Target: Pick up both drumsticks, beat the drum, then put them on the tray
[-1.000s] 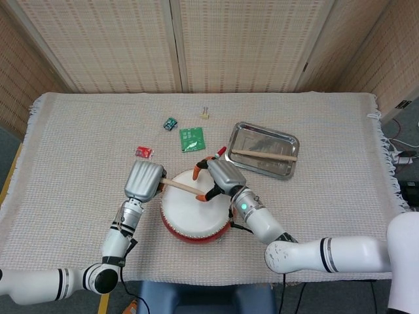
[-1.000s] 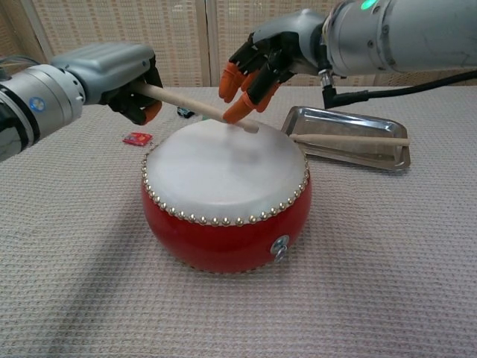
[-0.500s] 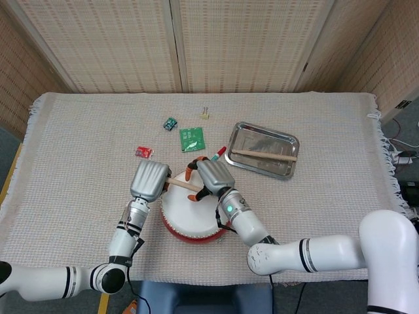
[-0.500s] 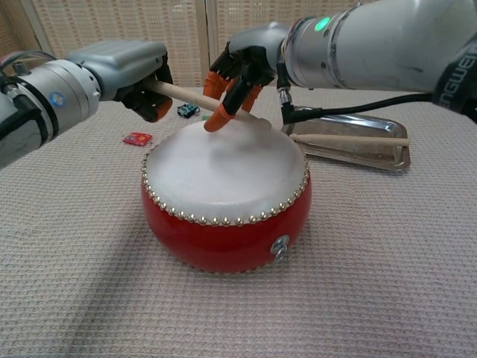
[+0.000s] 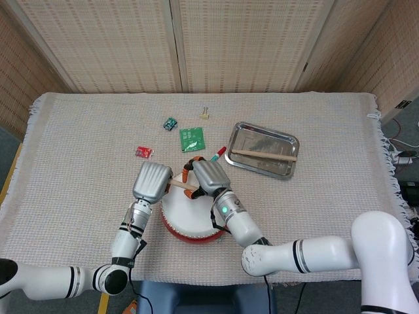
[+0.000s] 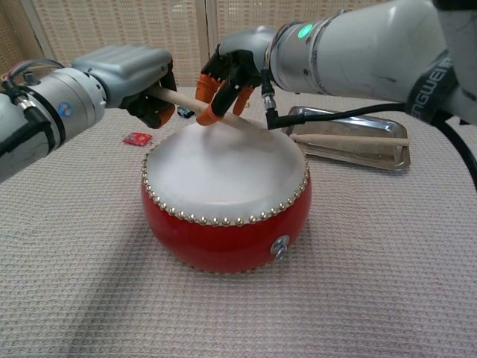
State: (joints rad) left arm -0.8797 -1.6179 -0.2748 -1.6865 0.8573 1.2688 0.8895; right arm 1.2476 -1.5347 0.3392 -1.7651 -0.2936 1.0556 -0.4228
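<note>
While your left hand (image 6: 141, 78) grips one drumstick (image 6: 186, 102) above the drum (image 6: 223, 198)
Your right hand (image 6: 231, 71) curls its fingers onto that stick; the second drumstick (image 6: 350, 139) lies in the tray (image 6: 373, 158)

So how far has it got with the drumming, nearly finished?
Partly. One drumstick already lies in the tray. The left hand grips the other drumstick over the drum, and the right hand is reaching onto it. That stick has yet to reach the tray.
</note>
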